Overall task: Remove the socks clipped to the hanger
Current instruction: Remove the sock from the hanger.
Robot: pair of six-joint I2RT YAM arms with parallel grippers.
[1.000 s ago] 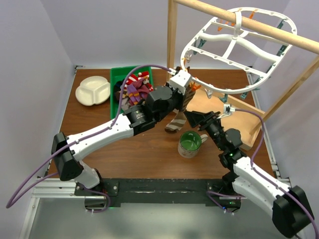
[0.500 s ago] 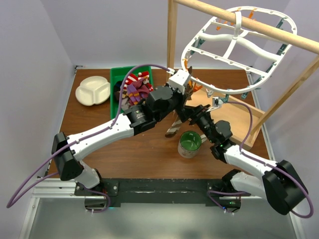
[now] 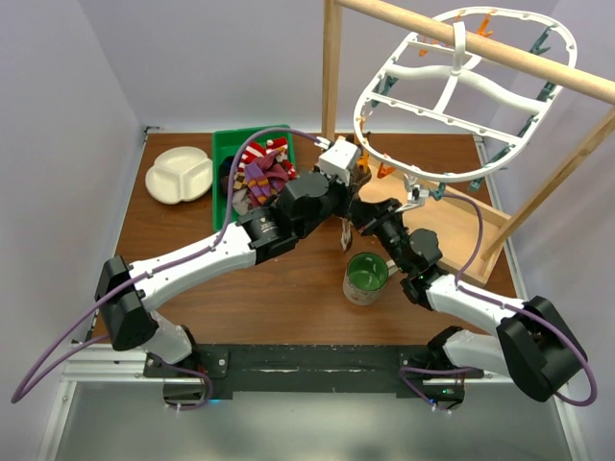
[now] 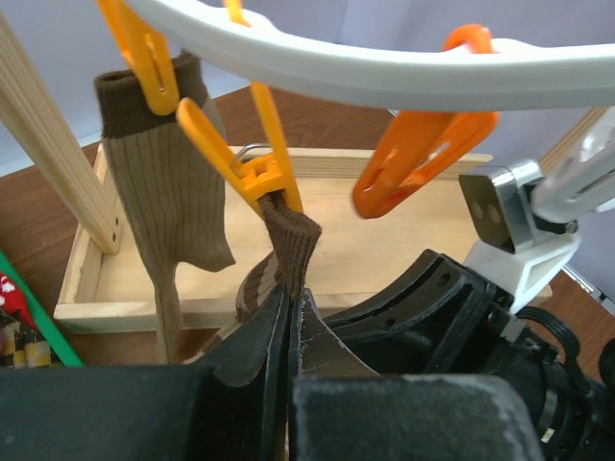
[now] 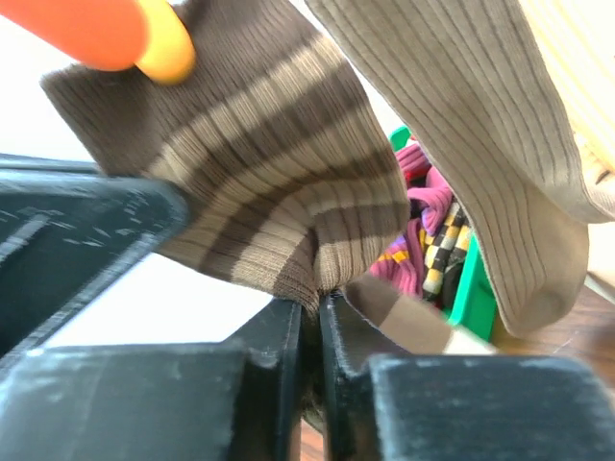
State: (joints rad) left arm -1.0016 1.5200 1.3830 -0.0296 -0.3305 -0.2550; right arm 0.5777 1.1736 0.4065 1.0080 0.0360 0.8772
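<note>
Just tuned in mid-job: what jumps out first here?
The left gripper and right gripper both pinch one striped sock hanging from an orange clip on the hanger. A tan sock hangs clipped beside it; a green bin at back left holds loose socks.

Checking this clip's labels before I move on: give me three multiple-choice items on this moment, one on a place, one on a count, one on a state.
1. Where does the green mug stand?
A. In the bin
B. On the table
C. On the plate

2. In the left wrist view, how many socks hang from the hanger?
A. One
B. Two
C. Four

3. The right gripper is:
A. wide open
B. shut on the mug
C. shut on the striped sock

Key:
1 B, the mug sits on bare wood near the right arm.
2 B, a tan sock and the striped sock hang from orange clips.
3 C, its fingers pinch the striped fabric.
</note>
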